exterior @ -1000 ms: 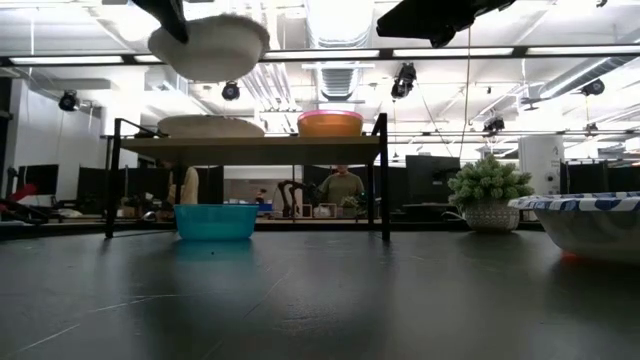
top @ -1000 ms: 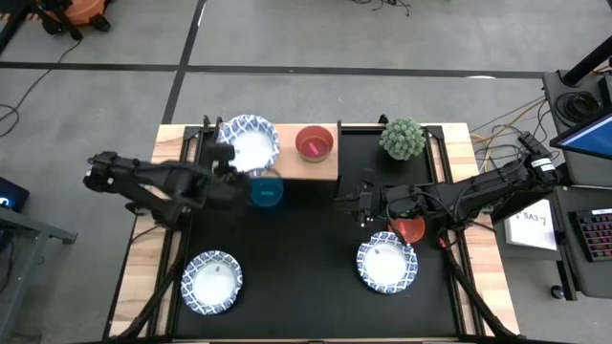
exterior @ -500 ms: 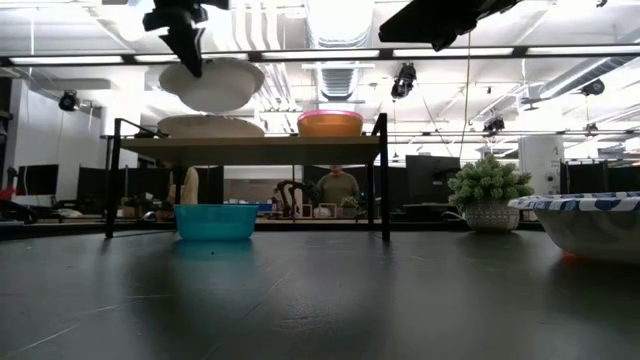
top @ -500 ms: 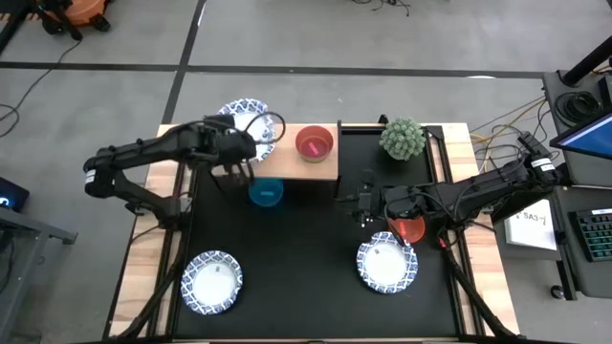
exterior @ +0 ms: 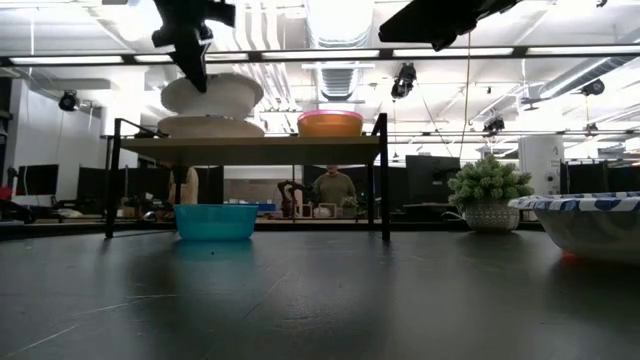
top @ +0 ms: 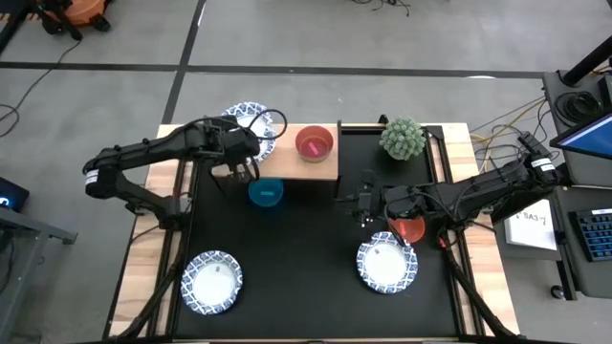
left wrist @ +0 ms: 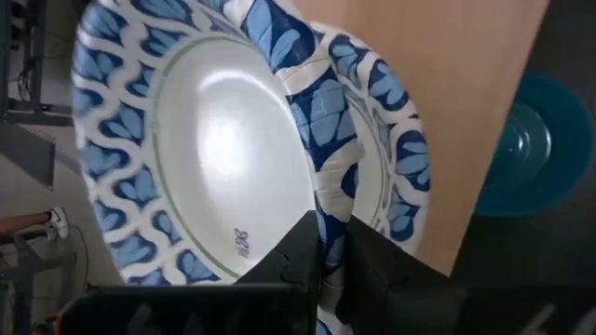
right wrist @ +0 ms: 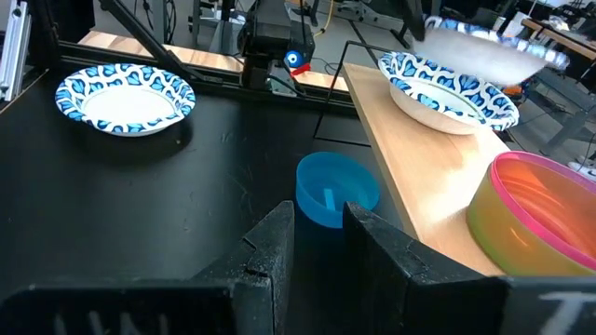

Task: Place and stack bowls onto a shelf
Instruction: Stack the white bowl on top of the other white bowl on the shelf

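My left gripper (top: 245, 162) is shut on a wide white bowl with a blue rim (top: 251, 122), over the left end of the wooden shelf (top: 325, 172). A second wide bowl (exterior: 210, 126) rests on the shelf right under it, with the magenta bowl (top: 314, 143) beside it. The teal bowl (top: 267, 193) sits on the table in front of the shelf. Two more wide bowls (top: 212, 281) (top: 387, 265) lie near the table's near edge. My right gripper (right wrist: 317, 228) hovers open at mid-table, with the red bowl (top: 411, 229) beside its arm. No green bowl is in view. My left gripper pinches the held bowl's rim (left wrist: 321, 200) on its near side, one finger inside the bowl and one outside. The fingers (exterior: 190, 50) come from above, pointing down. The bowl is about level and close above the bowl on the shelf (left wrist: 400, 167); whether they touch I cannot tell.
A round green spiky plant (top: 403, 139) stands at the table's far right. The shelf's right end (top: 330, 164), past the magenta bowl, shows next to no bare wood. The black tabletop (top: 306, 258) between the two near bowls is bare. A person stands in the room beyond the shelf (exterior: 333, 190).
My left gripper carried the wide bowl toward the table's far edge, over the shelf's left end, and lowered it until it hangs just above the bowl on the shelf. The bowl came from a tilt to about level. My right arm kept still.
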Available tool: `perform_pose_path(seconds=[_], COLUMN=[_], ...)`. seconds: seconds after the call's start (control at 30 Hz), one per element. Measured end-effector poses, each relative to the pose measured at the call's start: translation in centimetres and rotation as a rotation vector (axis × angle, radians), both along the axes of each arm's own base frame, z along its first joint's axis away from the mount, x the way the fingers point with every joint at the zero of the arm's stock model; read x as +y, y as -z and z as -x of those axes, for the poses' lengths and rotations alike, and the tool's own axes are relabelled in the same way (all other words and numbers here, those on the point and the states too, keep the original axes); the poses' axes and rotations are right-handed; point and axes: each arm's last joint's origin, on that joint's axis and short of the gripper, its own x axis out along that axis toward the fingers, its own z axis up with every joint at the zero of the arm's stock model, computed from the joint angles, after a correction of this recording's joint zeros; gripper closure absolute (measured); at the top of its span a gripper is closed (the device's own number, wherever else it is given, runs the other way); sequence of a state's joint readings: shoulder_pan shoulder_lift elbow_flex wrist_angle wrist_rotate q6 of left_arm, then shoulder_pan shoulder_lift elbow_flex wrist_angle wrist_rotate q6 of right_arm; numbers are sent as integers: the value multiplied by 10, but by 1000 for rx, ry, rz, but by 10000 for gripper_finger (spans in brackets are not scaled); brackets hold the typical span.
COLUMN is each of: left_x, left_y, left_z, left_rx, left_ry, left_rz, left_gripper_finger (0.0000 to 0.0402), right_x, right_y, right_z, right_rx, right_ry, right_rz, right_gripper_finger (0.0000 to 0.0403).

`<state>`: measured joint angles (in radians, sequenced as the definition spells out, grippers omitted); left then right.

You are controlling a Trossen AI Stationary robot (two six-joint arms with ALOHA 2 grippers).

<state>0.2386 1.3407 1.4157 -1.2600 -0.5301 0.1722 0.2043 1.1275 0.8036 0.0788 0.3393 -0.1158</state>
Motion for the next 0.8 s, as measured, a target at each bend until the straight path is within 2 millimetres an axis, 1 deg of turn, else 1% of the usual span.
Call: perform_pose_path(seconds=[0.2,0.37,0.43,0.53,0.7,0.8], left_x=[2,2,2,1,-1,-2], left_y=[14,18,17,15,8,1], left_z=[0,0,0,-1,0,3], left_rx=[34,42,40,18,1,-5], left_ry=[-9,-9,-8,12,27,5], left_rz=[8,10,13,62,95,104], left_gripper_finger=[359,326,311,285,244,229], right_x=[0,0,0,0,0,0], right_y=[0,0,0,0,0,0], right_z=[0,0,0,0,0,0], right_rx=[0,0,0,0,0,0], right_ry=[0,0,0,0,0,0], right_rz=[0,0,0,0,0,0], right_gripper_finger=[317,316,316,316,316,316])
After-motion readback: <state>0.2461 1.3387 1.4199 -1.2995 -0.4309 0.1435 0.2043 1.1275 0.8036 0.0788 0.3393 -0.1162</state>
